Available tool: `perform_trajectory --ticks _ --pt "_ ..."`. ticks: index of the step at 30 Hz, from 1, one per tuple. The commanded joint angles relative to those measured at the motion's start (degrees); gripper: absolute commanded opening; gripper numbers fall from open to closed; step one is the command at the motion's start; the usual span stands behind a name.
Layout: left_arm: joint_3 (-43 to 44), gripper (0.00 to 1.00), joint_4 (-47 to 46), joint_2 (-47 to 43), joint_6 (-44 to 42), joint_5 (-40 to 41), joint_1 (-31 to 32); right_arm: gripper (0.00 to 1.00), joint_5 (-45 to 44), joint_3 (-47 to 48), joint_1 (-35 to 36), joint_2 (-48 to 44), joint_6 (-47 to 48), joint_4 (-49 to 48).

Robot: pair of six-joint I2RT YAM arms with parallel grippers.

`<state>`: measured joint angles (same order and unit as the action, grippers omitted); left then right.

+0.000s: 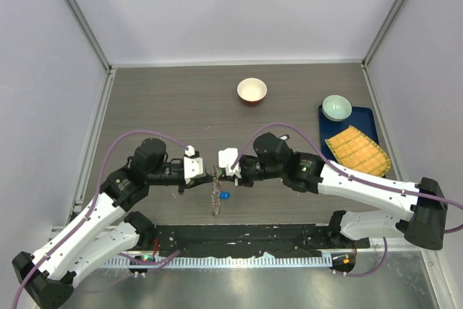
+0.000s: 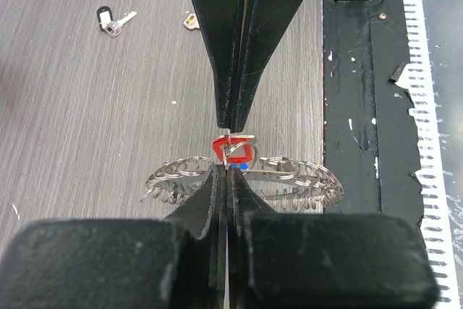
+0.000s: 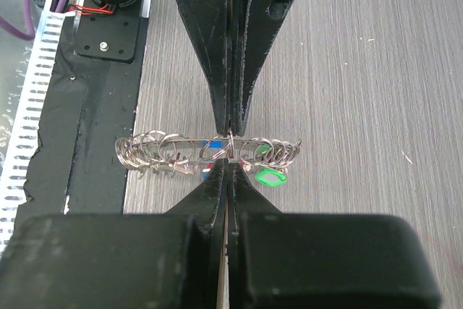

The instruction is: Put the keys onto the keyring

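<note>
The keyring (image 1: 215,197) hangs edge-on above the table between my two grippers, its rim fringed with small silver rings (image 2: 289,175) (image 3: 163,151). My left gripper (image 1: 210,173) (image 2: 228,169) is shut on the keyring's rim. My right gripper (image 1: 222,173) (image 3: 228,165) is shut tip to tip against it, apparently on a red key (image 2: 233,151). A green key (image 3: 270,176) and a blue key (image 1: 226,195) hang from the ring. A black key (image 2: 108,23) and a yellow key (image 2: 191,22) lie loose on the table.
A red-and-cream bowl (image 1: 252,90) stands at the back centre. A blue tray (image 1: 370,117) at the right holds a teal bowl (image 1: 336,107) and a yellow mat (image 1: 357,150). A black strip (image 1: 239,240) runs along the near edge.
</note>
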<state>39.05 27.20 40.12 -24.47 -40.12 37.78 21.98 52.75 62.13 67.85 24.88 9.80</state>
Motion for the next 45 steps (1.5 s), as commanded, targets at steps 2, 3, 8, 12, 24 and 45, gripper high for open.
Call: perform_trajectory --ticks 2,3,8,12,24,45 --pt "0.42 0.0 -3.82 -0.83 -0.49 -0.93 0.19 0.01 -1.76 0.69 -0.08 -2.11 -0.45 -1.37" --pt "0.42 0.0 -3.82 -0.92 -0.49 -0.93 0.19 0.01 -1.85 0.69 -0.08 -2.2 -0.45 -1.1" --pt "0.5 0.0 -3.82 -0.92 -0.58 -0.84 0.1 0.01 -2.11 0.6 -0.08 -3.17 -0.54 -0.57" --pt "0.5 0.0 -3.82 -0.92 -0.67 -0.75 0.19 0.01 -2.11 0.69 -0.08 -3.17 -0.54 -0.4" --pt "0.5 0.0 -4.0 -1.01 -0.58 -1.28 0.19 0.01 -0.71 0.77 -0.08 -1.76 -0.63 -1.37" --pt "0.5 0.0 -4.17 -0.66 -0.4 -1.81 0.19 0.01 -0.18 1.3 -0.17 -0.53 -0.28 -2.16"
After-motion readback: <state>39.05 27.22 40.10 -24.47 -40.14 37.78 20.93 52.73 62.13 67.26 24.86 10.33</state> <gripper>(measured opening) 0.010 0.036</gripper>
